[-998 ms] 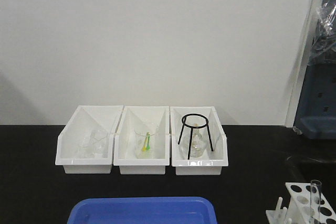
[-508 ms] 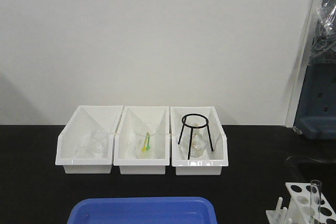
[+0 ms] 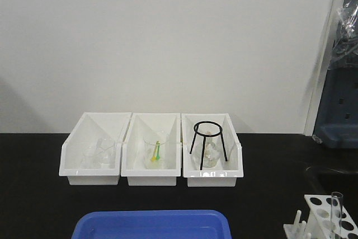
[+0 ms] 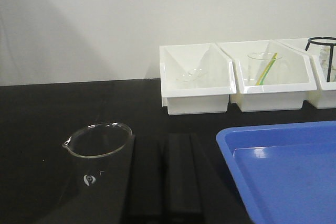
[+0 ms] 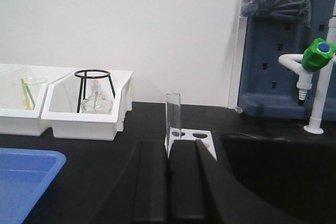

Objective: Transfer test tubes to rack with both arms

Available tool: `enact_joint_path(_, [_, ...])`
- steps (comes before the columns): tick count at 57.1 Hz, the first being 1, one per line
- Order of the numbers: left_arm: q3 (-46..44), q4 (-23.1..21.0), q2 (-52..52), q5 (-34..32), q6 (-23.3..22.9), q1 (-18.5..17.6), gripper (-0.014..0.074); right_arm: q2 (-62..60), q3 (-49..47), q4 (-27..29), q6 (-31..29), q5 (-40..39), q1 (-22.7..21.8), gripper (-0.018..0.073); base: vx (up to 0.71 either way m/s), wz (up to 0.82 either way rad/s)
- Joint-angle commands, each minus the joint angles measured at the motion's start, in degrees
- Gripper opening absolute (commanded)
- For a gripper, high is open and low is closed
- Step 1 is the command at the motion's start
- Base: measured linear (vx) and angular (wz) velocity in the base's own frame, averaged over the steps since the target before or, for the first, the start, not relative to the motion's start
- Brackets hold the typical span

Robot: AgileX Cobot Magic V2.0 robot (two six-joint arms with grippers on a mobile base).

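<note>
One test tube (image 3: 335,208) stands upright in the rack (image 3: 324,212).

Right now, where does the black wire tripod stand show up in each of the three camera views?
Front view: black wire tripod stand in the rightmost white bin, centre-right.
Left wrist view: only its edge, far upper right.
Right wrist view: left of centre, in the nearest bin.
Shared landmark: blue plastic tray.
</note>
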Motion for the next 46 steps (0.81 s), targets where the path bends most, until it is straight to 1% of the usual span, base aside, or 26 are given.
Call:
enact_joint_path(1, [-1.51, -0.65, 0.1, -4.44, 0.11, 0.12, -0.0006, -0.54, 0.69, -0.64, 0.0, -3.38, 0.12, -0.0012, 0.0, 0.0])
enact_joint_path(46, [-1.51, -0.65, 0.1, -4.44, 0.11, 0.12, -0.0006, -0.54, 0.69, -0.69, 0.0, -3.36, 0.12, -0.0012, 0.0, 0.0])
